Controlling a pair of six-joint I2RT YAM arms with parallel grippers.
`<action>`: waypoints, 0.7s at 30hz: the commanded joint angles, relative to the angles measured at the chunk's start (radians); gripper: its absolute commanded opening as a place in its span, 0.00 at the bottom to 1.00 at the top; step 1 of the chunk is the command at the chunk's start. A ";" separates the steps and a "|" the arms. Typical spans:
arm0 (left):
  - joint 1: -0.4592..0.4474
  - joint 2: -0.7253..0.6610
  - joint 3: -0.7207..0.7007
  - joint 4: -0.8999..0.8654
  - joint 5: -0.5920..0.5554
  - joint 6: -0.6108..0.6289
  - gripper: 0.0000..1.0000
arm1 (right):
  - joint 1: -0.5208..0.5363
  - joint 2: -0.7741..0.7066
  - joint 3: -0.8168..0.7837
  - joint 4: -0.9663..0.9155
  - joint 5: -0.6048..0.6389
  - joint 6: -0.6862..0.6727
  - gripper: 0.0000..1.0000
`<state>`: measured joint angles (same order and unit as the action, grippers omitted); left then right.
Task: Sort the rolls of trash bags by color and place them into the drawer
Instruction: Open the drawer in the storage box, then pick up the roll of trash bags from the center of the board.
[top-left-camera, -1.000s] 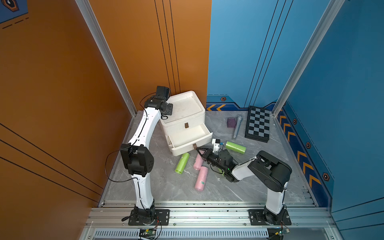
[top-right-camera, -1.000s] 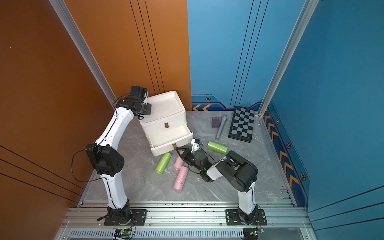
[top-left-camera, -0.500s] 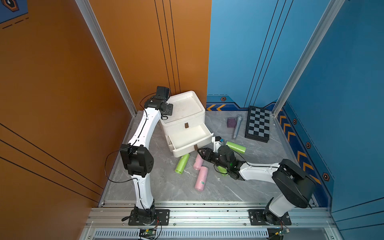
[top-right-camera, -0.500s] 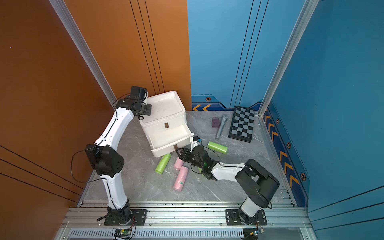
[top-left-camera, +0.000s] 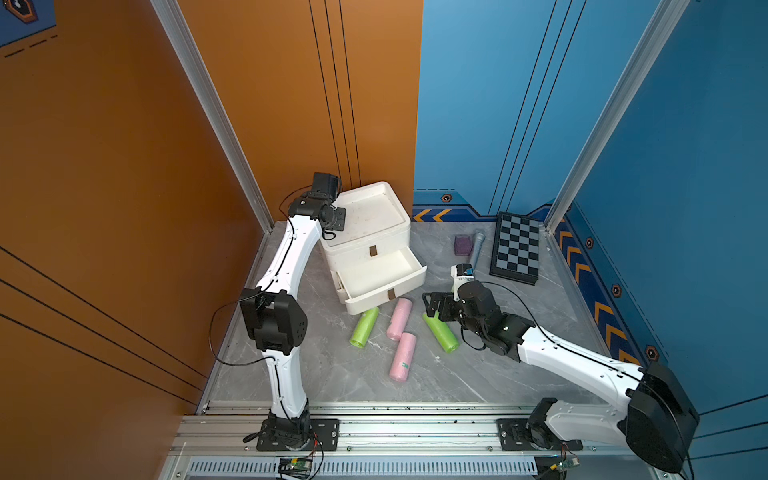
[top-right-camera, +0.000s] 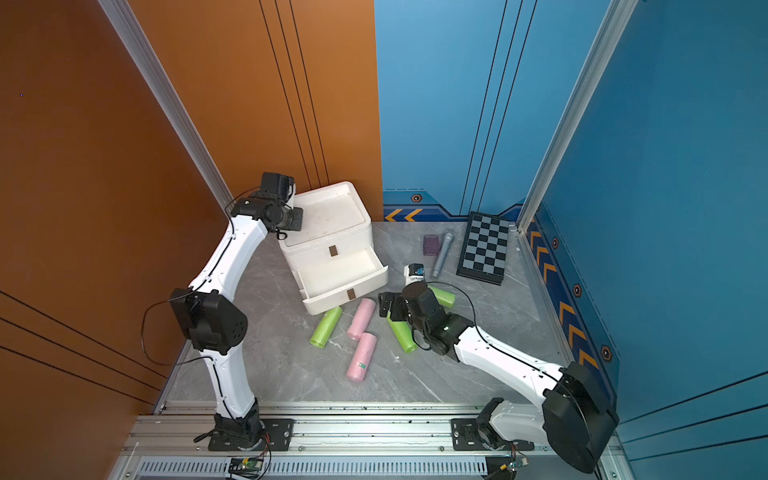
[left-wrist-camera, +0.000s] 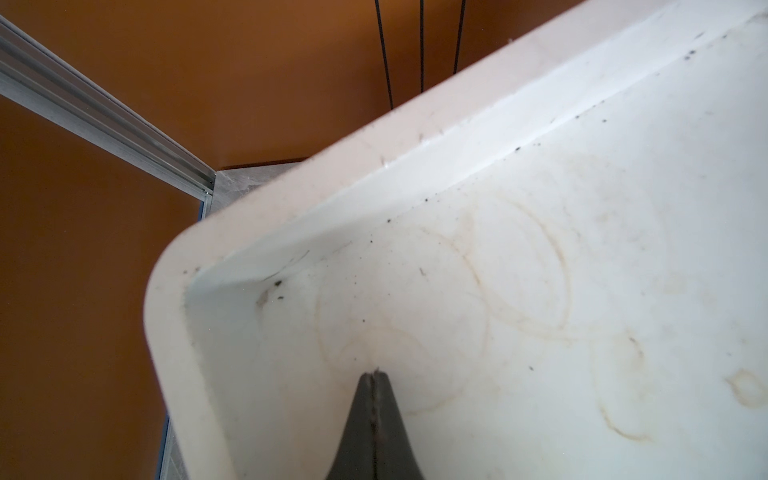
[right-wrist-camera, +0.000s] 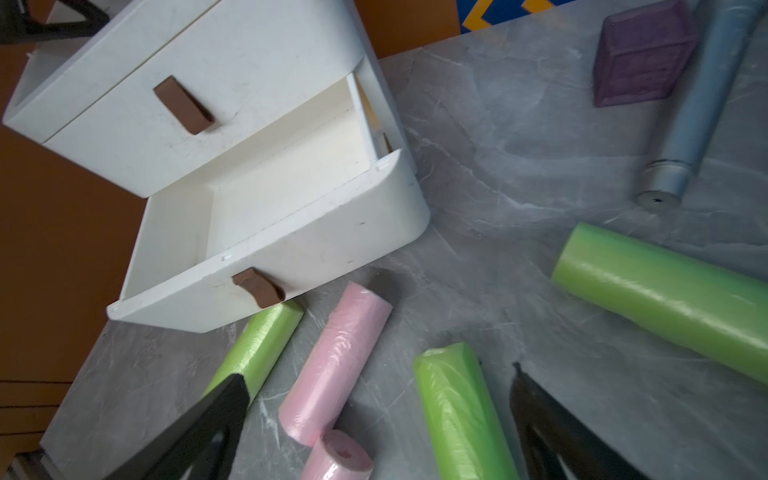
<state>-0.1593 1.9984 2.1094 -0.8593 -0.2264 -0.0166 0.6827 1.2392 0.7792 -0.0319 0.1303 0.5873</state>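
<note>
The drawer (top-left-camera: 365, 226), a white cabinet with brown tabs, stands at the back left. Its lower visible tray (top-left-camera: 384, 272) (right-wrist-camera: 291, 178) is pulled out and holds nothing. In front of it lie rolls of trash bags: a green one (top-left-camera: 365, 327) (right-wrist-camera: 259, 349), two pink ones (top-left-camera: 400, 319) (top-left-camera: 402, 356) (right-wrist-camera: 336, 361), and a green one (top-left-camera: 440, 332) (right-wrist-camera: 457, 411). Another green roll (top-right-camera: 442, 296) (right-wrist-camera: 665, 299) lies behind the right wrist. My right gripper (top-left-camera: 430, 306) (top-right-camera: 384, 305) (right-wrist-camera: 378, 374) hangs open over the rolls, holding nothing. My left gripper (left-wrist-camera: 375, 374) (top-left-camera: 337, 220) is shut, its tip on the cabinet's recessed top.
A purple cube (top-left-camera: 463, 244) (right-wrist-camera: 640, 54), a grey stick (top-left-camera: 477, 249) (right-wrist-camera: 698, 104) and a chequered board (top-left-camera: 517, 248) lie at the back right. Orange wall runs close behind and left of the cabinet, blue wall on the right. A metal rail (top-left-camera: 395, 432) runs along the front.
My right gripper has opened and drawn back to the right, away from the open tray's pull tab. A green roll that the arm covered now shows. The left arm has not moved.
</note>
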 joint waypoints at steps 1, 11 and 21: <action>-0.014 0.089 -0.083 -0.306 0.094 -0.018 0.00 | -0.054 0.024 0.048 -0.216 -0.014 -0.103 0.96; -0.015 0.091 -0.088 -0.305 0.089 -0.018 0.00 | -0.105 0.146 0.239 -0.455 -0.121 -0.287 0.92; -0.011 0.102 -0.090 -0.305 0.090 -0.015 0.00 | -0.112 0.260 0.286 -0.607 -0.249 -0.369 0.90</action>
<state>-0.1593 1.9976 2.1082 -0.8593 -0.2264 -0.0204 0.5629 1.4700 1.0531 -0.5495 -0.0628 0.2604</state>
